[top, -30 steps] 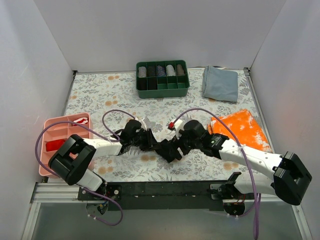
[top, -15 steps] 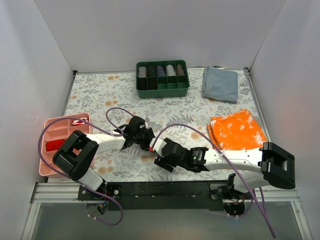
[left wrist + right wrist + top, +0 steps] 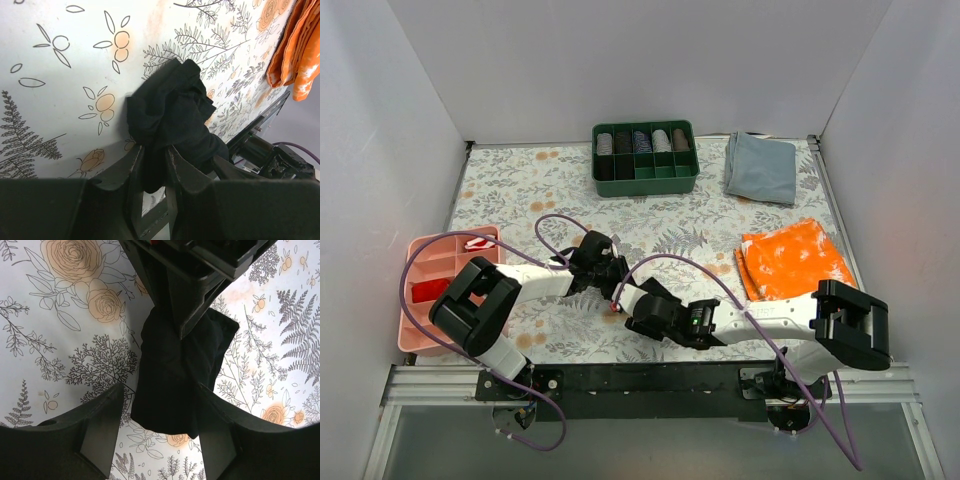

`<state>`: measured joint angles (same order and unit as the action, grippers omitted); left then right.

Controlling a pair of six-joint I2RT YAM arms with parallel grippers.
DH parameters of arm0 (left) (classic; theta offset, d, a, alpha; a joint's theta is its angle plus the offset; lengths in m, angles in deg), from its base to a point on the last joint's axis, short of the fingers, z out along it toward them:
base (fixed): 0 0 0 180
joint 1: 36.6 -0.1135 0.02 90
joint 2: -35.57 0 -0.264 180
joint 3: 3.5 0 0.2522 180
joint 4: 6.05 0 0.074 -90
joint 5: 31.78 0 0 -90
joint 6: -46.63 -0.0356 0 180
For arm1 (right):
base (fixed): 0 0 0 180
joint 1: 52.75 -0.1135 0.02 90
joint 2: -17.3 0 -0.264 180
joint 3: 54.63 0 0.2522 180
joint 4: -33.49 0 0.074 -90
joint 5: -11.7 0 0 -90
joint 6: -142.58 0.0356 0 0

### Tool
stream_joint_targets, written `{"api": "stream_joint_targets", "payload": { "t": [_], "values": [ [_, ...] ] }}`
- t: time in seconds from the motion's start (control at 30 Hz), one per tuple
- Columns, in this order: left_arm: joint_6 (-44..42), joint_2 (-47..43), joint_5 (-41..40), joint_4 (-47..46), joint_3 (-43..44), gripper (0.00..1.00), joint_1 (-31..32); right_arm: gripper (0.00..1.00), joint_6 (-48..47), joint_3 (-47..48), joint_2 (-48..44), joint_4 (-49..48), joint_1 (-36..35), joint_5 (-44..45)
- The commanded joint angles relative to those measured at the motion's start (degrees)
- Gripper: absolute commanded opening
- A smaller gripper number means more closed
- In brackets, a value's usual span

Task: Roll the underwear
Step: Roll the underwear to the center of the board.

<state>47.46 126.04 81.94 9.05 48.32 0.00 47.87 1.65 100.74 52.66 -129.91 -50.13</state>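
- Green plastic compartment tray holding rolled items: my landmark, at the far side of the floral table cover.
- Black soft-fabric underwear: bunched into a crumpled lump on the cover, well on the near side of the green tray, towards the arm bases.
- Left gripper: clenched on one end of the underwear, with fabric pinched in the narrow gap between its fingers.
- Right gripper: released, its fingers spread wide on either side of the lump. I cannot tell whether they touch it. It lies farther from the green tray than the left gripper does.
- Orange-and-white patterned cloth: nearer than the tray, on the right arm's side, apart from the underwear.
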Motion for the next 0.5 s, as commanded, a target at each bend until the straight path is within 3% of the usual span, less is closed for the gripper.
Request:
{"api": "stream_joint_targets", "payload": {
  "t": [0.0, 0.33, 0.47],
  "values": [
    [-1.7, 0.8, -1.8, 3.5, 0.4, 0.17, 0.3, 0.63, 2.1, -0.3, 1.4, -2.7, -0.1, 1.1],
    [-2.8, 1.0, -0.7, 3.6, 0.9, 0.18, 0.3, 0.64, 8.2, -2.3, 3.8, -0.1, 1.2, -1.9],
    [-2.9, 1.0, -0.4, 3.5, 0.9, 0.18, 0.3, 0.58, 9.5, -3.1, 3.6, 0.0, 2.6, -4.7]
  ]
}}
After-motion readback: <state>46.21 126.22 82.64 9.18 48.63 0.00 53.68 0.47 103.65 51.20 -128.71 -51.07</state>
